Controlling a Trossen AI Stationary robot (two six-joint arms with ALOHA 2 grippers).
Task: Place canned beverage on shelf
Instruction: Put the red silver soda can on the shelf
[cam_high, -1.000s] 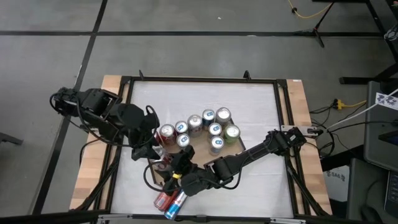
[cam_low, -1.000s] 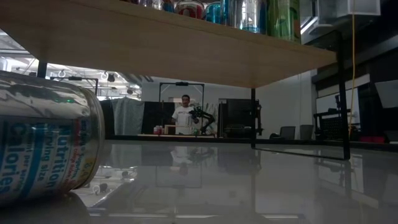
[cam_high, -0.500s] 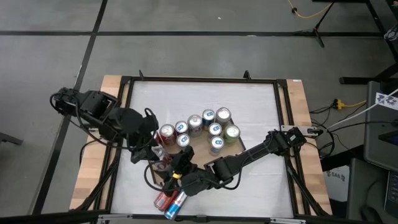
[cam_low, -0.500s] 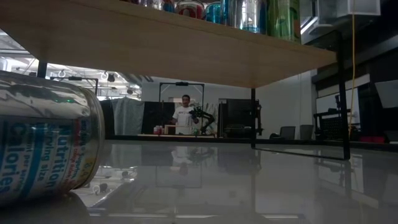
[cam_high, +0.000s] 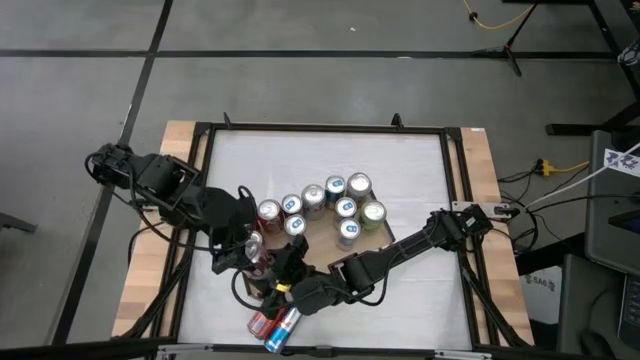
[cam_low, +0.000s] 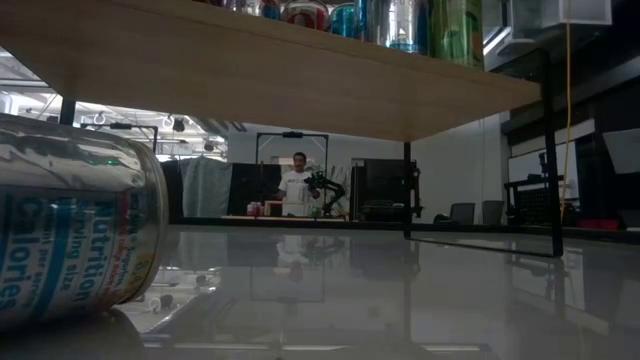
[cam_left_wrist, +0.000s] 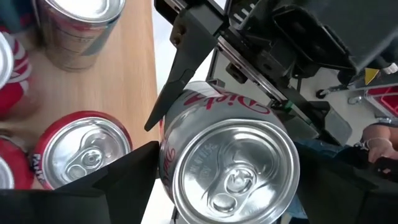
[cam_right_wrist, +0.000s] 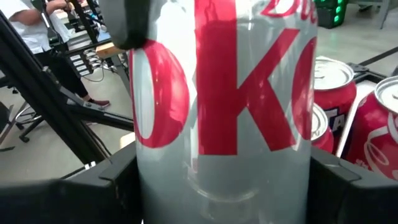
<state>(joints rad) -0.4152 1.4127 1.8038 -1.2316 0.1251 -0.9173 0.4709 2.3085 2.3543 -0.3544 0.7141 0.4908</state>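
Silver can (cam_right_wrist: 224, 112), red lettering; red cans (cam_left_wrist: 81, 158); light-brown shelf (cam_left_wrist: 124, 74); white tabletop (cam_high: 300, 160).

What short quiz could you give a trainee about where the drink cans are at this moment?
1. True or false: the silver drink can with red lettering lies flat on the white tabletop.
2. The group of upright drink cans stands on: A) the light-brown wooden shelf with the black frame; B) the floor; C) the tabletop.
3. How many cans lie on their sides at the tabletop's near edge?

Key
1. False: it is upright, gripped by the right gripper, with the left gripper at the same can.
2. A.
3. Two.
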